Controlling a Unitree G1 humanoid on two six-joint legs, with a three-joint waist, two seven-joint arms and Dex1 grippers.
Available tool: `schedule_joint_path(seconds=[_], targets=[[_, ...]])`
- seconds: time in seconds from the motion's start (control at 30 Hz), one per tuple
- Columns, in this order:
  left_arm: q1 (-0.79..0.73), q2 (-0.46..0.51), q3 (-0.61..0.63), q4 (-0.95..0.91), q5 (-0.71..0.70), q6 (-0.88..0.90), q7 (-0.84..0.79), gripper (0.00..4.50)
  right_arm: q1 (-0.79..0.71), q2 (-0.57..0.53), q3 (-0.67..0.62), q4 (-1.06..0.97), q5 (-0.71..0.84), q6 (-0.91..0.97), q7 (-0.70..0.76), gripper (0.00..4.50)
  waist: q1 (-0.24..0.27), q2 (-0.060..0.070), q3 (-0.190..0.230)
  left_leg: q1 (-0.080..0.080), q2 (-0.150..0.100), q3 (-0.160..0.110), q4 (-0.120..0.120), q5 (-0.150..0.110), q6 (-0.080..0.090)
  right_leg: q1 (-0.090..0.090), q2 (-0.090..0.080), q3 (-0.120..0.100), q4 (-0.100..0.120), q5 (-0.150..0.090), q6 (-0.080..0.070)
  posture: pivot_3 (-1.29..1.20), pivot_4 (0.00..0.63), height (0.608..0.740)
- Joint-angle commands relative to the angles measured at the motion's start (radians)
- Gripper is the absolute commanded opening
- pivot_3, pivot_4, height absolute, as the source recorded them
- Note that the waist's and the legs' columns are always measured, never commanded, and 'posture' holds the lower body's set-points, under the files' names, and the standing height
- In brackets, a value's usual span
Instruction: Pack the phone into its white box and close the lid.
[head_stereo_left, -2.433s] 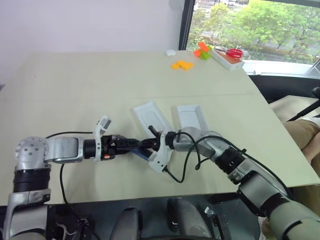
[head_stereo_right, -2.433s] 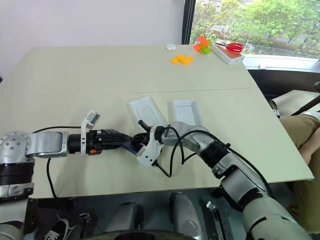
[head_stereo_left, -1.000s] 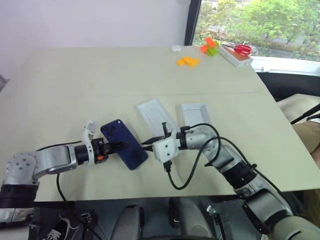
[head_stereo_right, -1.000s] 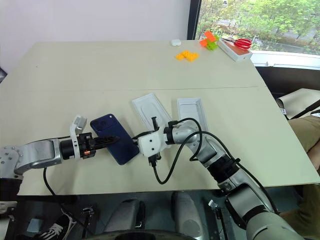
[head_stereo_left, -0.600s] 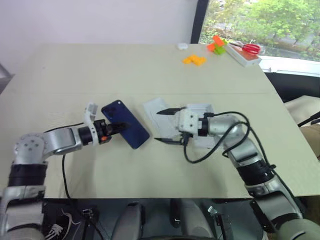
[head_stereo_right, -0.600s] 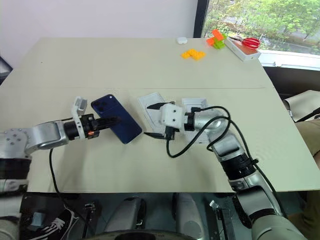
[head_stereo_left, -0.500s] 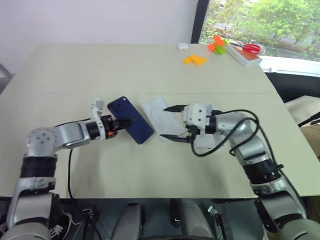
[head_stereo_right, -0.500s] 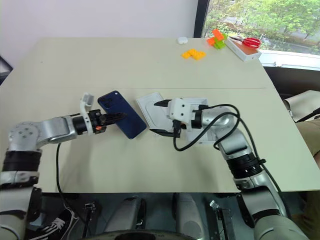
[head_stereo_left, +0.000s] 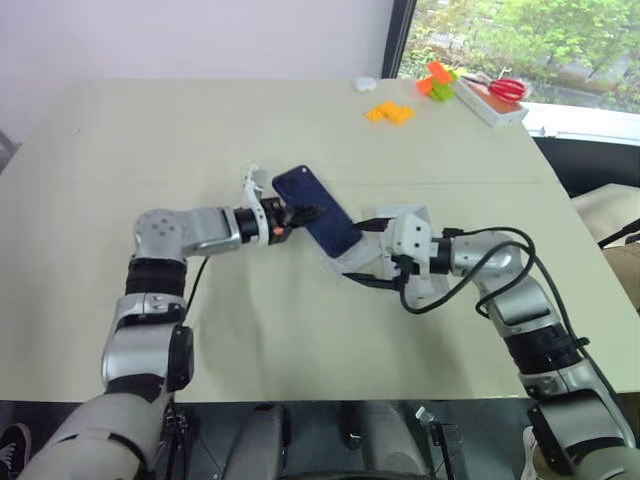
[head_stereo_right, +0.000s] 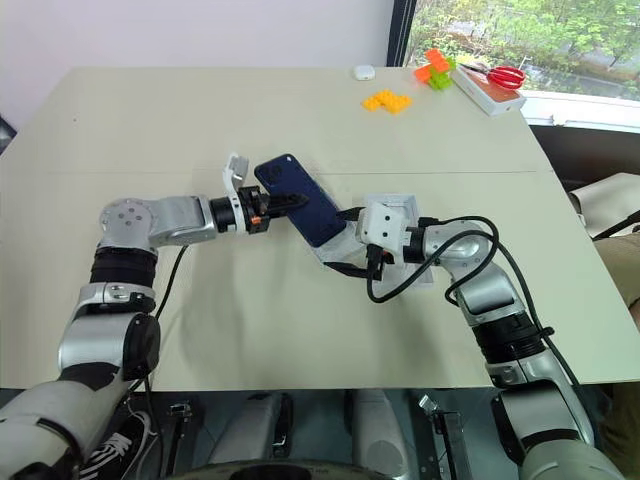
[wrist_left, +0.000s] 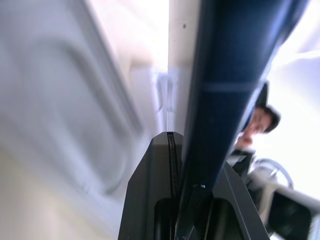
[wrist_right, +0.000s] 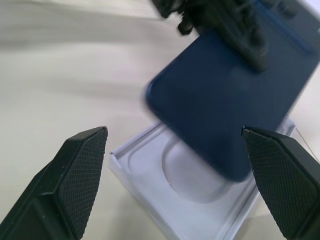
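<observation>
While your left hand (head_stereo_right: 283, 204) pinches the phone (head_stereo_right: 302, 213) by one edge, the dark blue slab hangs tilted in the air above the desk (head_stereo_right: 200, 130), its glossy back toward the head camera and its lower end over a shallow white tray with an oval embossing (wrist_right: 200, 200). In your left wrist view the phone's edge (wrist_left: 225, 95) runs straight up between the two black fingers (wrist_left: 155, 190), which are closed narrow on it. Your right hand (head_stereo_right: 350, 243) sits just beside the phone's lower end, jaws spread wide and holding nothing; its wrist view has the phone (wrist_right: 225, 105) between the two fingertips (wrist_right: 80, 175) without touching either. Behind the right hand lies a second white tray (head_stereo_right: 395, 205), partly hidden. Well apart, at the desk's far edge near the window, lie orange blocks (head_stereo_right: 388, 101), a green and orange piece (head_stereo_right: 432, 72) and red scissors (head_stereo_right: 505, 75).
</observation>
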Motion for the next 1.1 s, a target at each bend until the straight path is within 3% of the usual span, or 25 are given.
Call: schedule_joint_path(seconds=[0.03, 0.2, 0.97, 1.1], targets=[[0.0, -0.057, 0.042, -0.025, 0.028, -0.002, 0.02, 0.0, -0.005, -0.003, -0.002, -0.006, -0.013, -0.038, -0.009, 4.47, 0.001, 0.0, 0.0, 0.0, 0.0, 0.0, 0.0, 0.0, 0.0, 0.0, 0.0, 0.0, 0.0, 0.0, 0.0, 0.0, 0.15, 0.74], [0.008, -0.109, 0.081, -0.028, 0.065, 0.017, 0.053, 0.0, -0.007, -0.005, 0.003, -0.003, -0.02, -0.052, -0.006, 4.47, 0.002, 0.0, 0.0, -0.001, -0.002, 0.0, 0.001, 0.0, 0.0, 0.0, -0.004, 0.0, 0.0, 0.001, 0.001, 0.0, 0.15, 0.74], [-0.075, -0.112, 0.066, 0.11, 0.377, 0.014, -0.167, 0.0, -0.01, -0.006, 0.0, 0.009, -0.036, -0.074, -0.027, 4.47, 0.0, 0.0, 0.0, 0.006, -0.004, 0.001, 0.003, 0.001, 0.0, 0.002, -0.004, 0.0, 0.012, 0.001, 0.002, 0.0, 0.15, 0.74], [-0.089, -0.111, 0.088, 0.141, 0.405, 0.0, -0.181, 1.83, -0.01, -0.008, 0.002, 0.01, -0.039, -0.078, -0.027, 4.5, -0.002, 0.0, 0.0, 0.007, -0.004, 0.0, 0.004, 0.0, 0.001, 0.004, -0.003, 0.0, 0.013, 0.001, 0.001, 0.0, 0.15, 0.74]])
